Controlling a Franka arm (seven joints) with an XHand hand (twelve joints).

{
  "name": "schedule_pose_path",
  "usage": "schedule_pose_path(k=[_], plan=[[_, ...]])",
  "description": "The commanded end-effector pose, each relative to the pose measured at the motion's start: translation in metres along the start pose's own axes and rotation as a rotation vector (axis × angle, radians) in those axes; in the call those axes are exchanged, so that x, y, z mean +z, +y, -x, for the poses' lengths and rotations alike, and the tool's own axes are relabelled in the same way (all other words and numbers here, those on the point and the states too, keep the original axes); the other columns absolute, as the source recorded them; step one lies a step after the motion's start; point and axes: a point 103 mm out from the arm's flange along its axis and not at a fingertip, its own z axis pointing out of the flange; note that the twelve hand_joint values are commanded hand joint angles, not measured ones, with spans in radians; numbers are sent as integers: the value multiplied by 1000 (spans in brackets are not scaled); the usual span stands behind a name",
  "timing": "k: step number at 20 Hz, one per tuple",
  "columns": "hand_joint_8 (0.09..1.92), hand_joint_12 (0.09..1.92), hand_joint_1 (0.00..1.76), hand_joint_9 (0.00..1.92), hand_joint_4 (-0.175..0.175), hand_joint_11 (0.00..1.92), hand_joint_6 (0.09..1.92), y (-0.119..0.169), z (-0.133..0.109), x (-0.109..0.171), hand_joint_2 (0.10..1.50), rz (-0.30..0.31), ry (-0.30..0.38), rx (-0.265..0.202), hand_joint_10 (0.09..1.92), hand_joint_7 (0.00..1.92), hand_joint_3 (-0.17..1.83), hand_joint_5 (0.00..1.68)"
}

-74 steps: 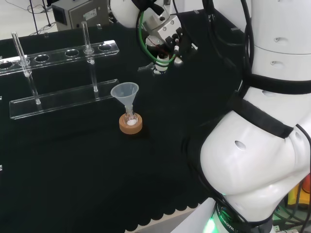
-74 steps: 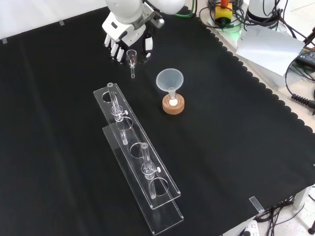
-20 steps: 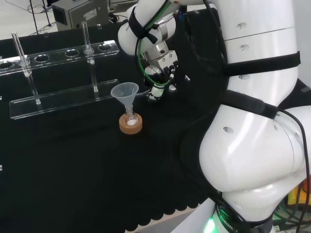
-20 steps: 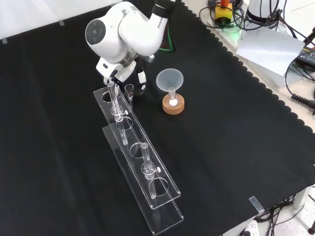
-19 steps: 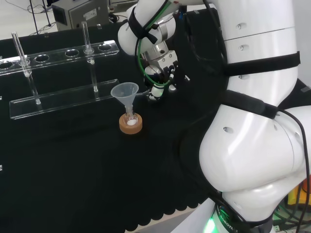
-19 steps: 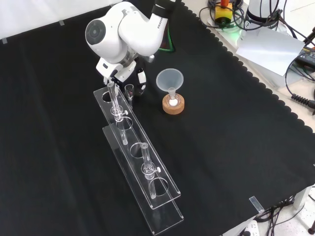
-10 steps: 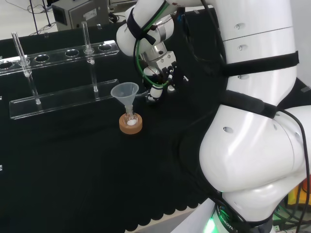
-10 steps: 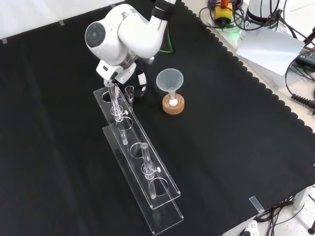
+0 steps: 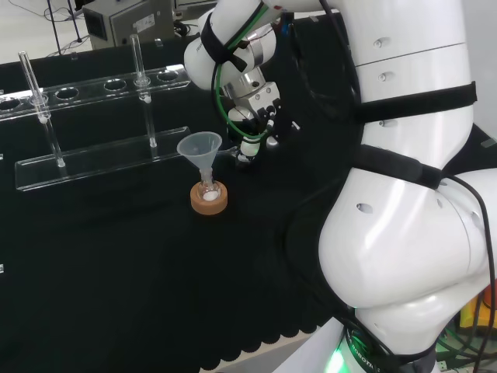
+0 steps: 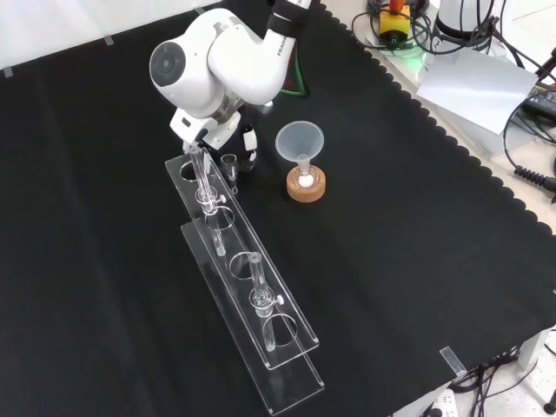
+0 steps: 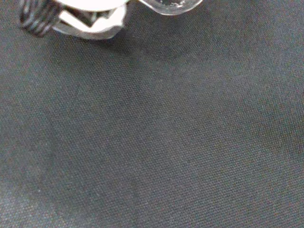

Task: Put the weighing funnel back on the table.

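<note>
The weighing funnel [image 10: 230, 165] is a small clear cup with a short stem. It sits low at the cloth beside the far end of the rack in the front view. My hand [image 10: 249, 142] is down around it, with the thumb to its right, the other fingers to its left under the white wrist link, and the fingers curled on it. In the head view the hand [image 9: 252, 128] hangs just right of the big funnel. The wrist view has a rim of the weighing funnel [image 11: 171, 4] next to a white part of the hand [image 11: 90, 20], close over the black cloth.
The big funnel [image 10: 300, 139] stands in a small flask on a cork ring [image 10: 306, 188], just right of the hand in the front view. A long clear tube rack [image 10: 252, 287] with upright glass tubes runs toward the front. A grey sheet [image 10: 473, 82] lies past the cloth's edge.
Since 3.7 s ago the hand has come down from above the cloth to the rack's end, carrying the weighing funnel. In the last second it has only shifted slightly.
</note>
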Motion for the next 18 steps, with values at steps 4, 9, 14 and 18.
schedule_pose_path(k=[4,9,14,18], plan=[[684,1279,833,730,-8,463,778,-4,3,1,657,-63,-2,-9,532,346,615,561],[693,1296,797,653,-33,423,540,-17,10,-15,637,-30,7,-2,600,284,603,401],[692,1302,765,634,-39,410,398,-39,17,-33,633,0,6,18,613,274,579,396],[689,1304,747,627,-39,402,348,-63,21,-47,631,32,5,41,613,272,567,397]])
